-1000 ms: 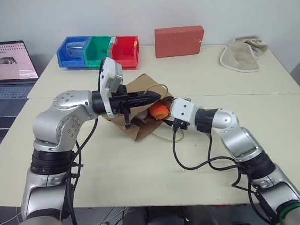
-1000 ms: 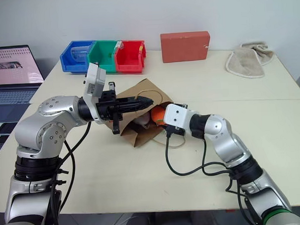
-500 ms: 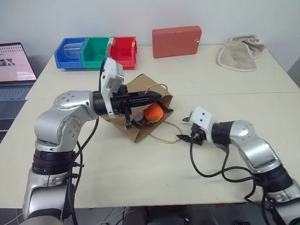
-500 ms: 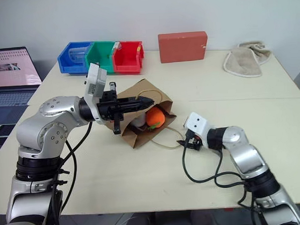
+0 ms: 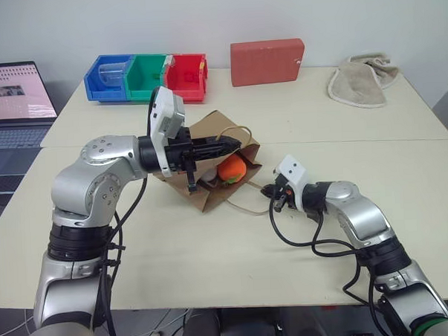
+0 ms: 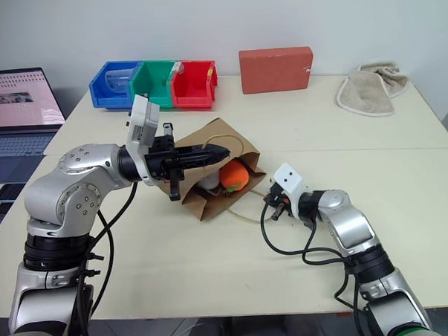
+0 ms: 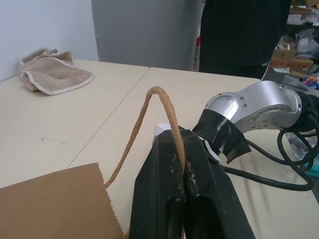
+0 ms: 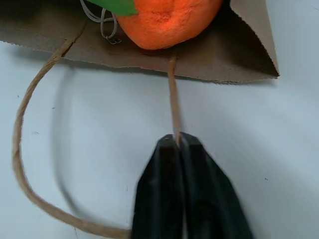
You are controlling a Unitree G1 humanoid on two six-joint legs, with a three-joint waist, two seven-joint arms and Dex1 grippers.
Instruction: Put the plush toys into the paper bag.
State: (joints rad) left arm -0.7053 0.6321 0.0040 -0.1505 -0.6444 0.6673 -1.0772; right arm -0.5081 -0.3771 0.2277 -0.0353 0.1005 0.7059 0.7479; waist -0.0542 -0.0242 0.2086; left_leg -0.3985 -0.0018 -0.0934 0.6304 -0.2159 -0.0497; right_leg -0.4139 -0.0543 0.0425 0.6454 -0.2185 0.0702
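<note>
I see the bench (image 5: 296,120) stretching wide under both arms, with a laptop (image 5: 13,99) off its left end. At the back stand three bins (image 5: 147,76), blue, green and red, then a red block (image 5: 267,61) and a beige towel (image 5: 361,80) toward the right.

The bag (image 5: 217,176) lies on its side mid-bench, mouth facing right. My left gripper (image 5: 227,145) reaches level over it, fingers (image 7: 169,199) clenched on the upper handle (image 7: 162,109), which loops up out of them and holds the mouth open.

Inside the mouth sits the carrot (image 5: 231,168), orange body outward, its green leaves (image 8: 117,5) deeper in. Just left of it, further inside, I make out a bit of white, the egg toy (image 6: 207,183).

My right gripper (image 5: 272,193) rests low on the bench just right of the bag's mouth, fingers (image 8: 172,194) pinched shut on the lower handle (image 8: 35,164), which trails across the bench in a slack loop. The carrot lies just beyond those fingertips, clear of them, on the bag's lower flap.
</note>
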